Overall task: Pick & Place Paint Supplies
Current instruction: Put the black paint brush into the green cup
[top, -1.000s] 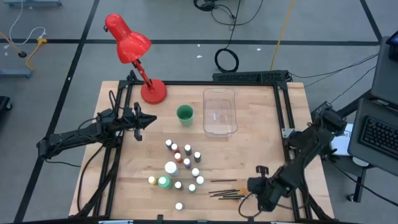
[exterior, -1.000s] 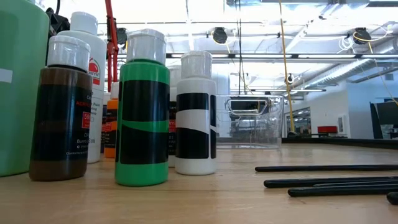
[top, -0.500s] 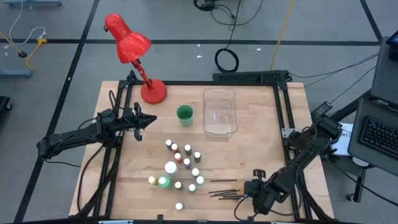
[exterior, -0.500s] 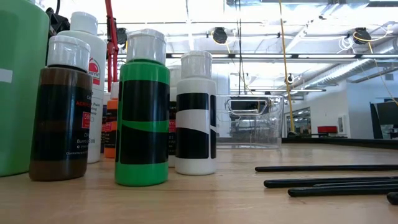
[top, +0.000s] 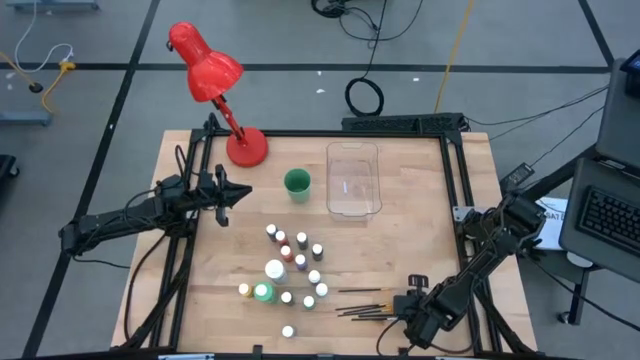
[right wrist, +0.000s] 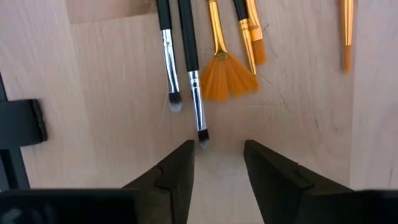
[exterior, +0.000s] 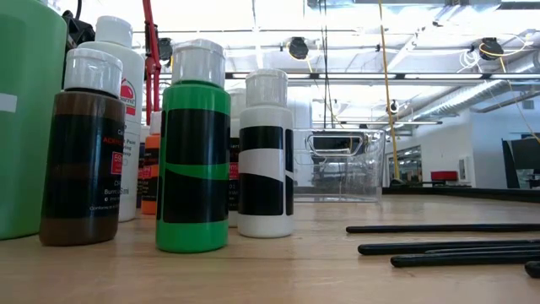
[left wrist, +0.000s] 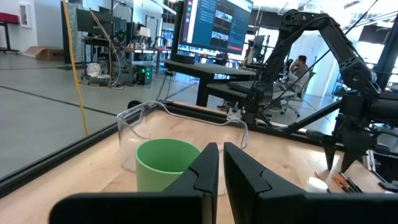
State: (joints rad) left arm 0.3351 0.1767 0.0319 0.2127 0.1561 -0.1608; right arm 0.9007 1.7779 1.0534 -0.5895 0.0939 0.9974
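Lining up on the brushes (right wrist: 186,68), the right gripper (right wrist: 217,165) hangs parted and empty above them (left gripper (left wrist: 217,168) pinched shut, waiting); next, descend and close.

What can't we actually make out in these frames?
- Brushes: right wrist view crops the handles at the picture edge; the high view shows them too small to count.
- Small paint bottles: label text too small from above; in the low view, front bottles hide the rest.
- Clear tray: contents unclear through the glare.
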